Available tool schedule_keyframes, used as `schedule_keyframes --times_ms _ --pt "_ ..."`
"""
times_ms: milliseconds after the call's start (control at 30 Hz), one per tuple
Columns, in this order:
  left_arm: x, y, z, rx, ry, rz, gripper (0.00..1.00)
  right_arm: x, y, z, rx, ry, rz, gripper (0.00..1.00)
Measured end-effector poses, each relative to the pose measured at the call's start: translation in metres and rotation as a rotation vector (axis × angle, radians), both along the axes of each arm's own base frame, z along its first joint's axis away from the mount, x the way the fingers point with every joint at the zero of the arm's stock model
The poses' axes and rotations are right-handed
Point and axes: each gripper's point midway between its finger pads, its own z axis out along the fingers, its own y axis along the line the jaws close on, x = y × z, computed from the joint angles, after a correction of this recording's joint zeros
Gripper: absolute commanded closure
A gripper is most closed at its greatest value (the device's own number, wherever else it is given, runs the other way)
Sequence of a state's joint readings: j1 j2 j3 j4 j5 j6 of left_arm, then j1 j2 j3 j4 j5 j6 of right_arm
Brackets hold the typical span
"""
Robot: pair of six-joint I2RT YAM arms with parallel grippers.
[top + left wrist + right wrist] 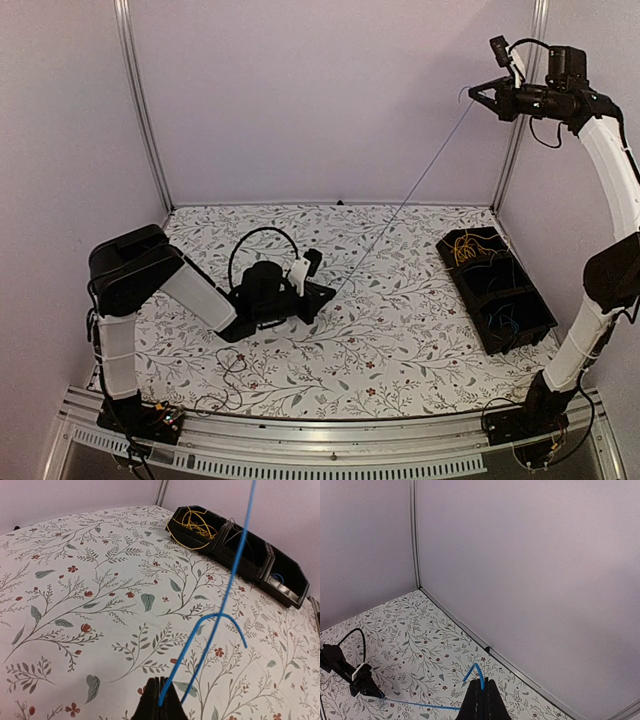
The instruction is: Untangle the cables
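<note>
One thin blue cable (410, 195) is stretched taut between my two grippers. My left gripper (328, 291) is low over the table's middle, shut on the cable's lower end; in the left wrist view (161, 700) the blue cable (227, 592) rises steeply from the jaws and a short free tail curls beside it. My right gripper (476, 95) is high at the upper right, shut on the other end; in the right wrist view (482, 692) a short blue cable loop (475, 672) sticks out above the jaws. More cables, yellow (466, 250) and blue (505, 320), lie in the black bin.
A black bin with three compartments (523, 290) stands at the right of the floral table; it also shows in the left wrist view (250, 560). A thick black arm cable (262, 236) loops over the left wrist. White walls enclose the back and sides.
</note>
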State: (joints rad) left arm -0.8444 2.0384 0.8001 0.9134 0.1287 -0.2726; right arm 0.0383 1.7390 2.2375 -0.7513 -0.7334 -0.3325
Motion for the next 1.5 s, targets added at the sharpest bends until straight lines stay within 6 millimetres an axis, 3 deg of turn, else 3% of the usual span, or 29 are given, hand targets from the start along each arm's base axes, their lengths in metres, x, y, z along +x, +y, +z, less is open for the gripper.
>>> schedule_keyframes --times_ms 67,267,333,567,700,833,967,1100,1300,1500 --pt "0.004 -0.003 0.009 -0.033 -0.010 0.011 1.00 0.003 -0.017 0.002 0.012 0.008 -0.037 1.00" --pt "0.022 -0.025 0.060 -0.154 -0.097 0.009 1.00 0.009 -0.104 0.013 0.091 0.040 -0.219 1.00" --pt "0.021 -0.032 0.075 -0.188 -0.124 -0.007 1.00 0.006 -0.123 0.014 0.107 0.043 -0.257 1.00" --pt "0.006 -0.048 0.086 -0.204 -0.137 -0.095 1.00 -0.019 -0.134 0.010 0.057 -0.009 -0.321 1.00" --pt "0.011 -0.085 0.129 -0.273 -0.194 -0.171 1.00 -0.030 -0.145 0.008 -0.041 -0.069 -0.383 1.00" --pt "0.004 -0.133 0.187 -0.378 -0.279 -0.280 1.00 -0.040 -0.150 -0.030 -0.145 -0.029 -0.401 1.00" --pt "-0.010 -0.175 0.213 -0.440 -0.315 -0.382 1.00 -0.054 -0.152 -0.107 -0.248 0.127 -0.380 1.00" --pt "-0.024 -0.203 0.205 -0.443 -0.300 -0.455 1.00 -0.077 -0.150 -0.161 -0.338 0.263 -0.332 1.00" --pt "-0.054 -0.239 0.170 -0.431 -0.226 -0.552 1.00 -0.124 -0.143 -0.192 -0.475 0.321 -0.270 1.00" --pt "-0.078 -0.267 0.134 -0.438 -0.144 -0.609 1.00 -0.166 -0.142 -0.264 -0.565 0.478 -0.208 1.00"
